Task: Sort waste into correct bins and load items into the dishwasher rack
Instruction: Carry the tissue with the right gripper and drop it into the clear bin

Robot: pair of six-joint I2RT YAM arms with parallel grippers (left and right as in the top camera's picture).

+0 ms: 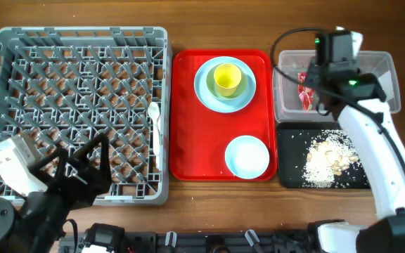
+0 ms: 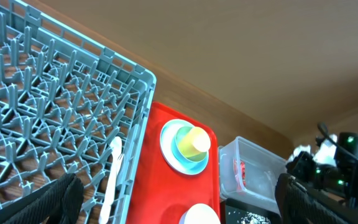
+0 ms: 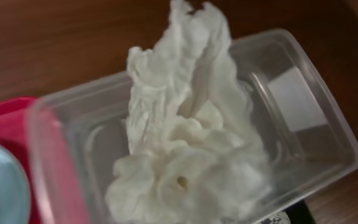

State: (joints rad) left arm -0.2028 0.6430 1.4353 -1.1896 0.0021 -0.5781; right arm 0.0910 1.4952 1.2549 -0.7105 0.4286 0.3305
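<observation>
The left pincer point(image 1: 76, 160) hangs wide open with nothing in it, over the near corner of the grey dishwasher rack point(image 1: 20, 42). I think it is waiting for its turn. A little ahead of it and to its right, a white plastic spoon point(image 1: 155, 121) and fork lie in the rack by the edge, so two things are loaded. Further right of that pincer is the red tray point(image 1: 181, 161). On it sits a light blue plate point(image 1: 206, 95) with a yellow-green cup point(image 1: 227, 79) on top, and a pale bowl point(image 1: 247, 156) on its own. They stay there because nobody has put them in the rack yet. The right pincer point(image 1: 327, 67) is over the clear tub point(image 1: 389, 77), the bin for dry trash. The crumpled white tissue point(image 3: 185, 143) bunches up right at this pincer and hides its fingers, so I cannot tell if it is pinching the tissue or letting go. A red snack wrapper point(image 1: 305, 95) lies in the tub just below it. Nearer to us than this pincer is the black tray point(image 1: 290, 179) with the rice scraps point(image 1: 329, 158), the place for food waste.
</observation>
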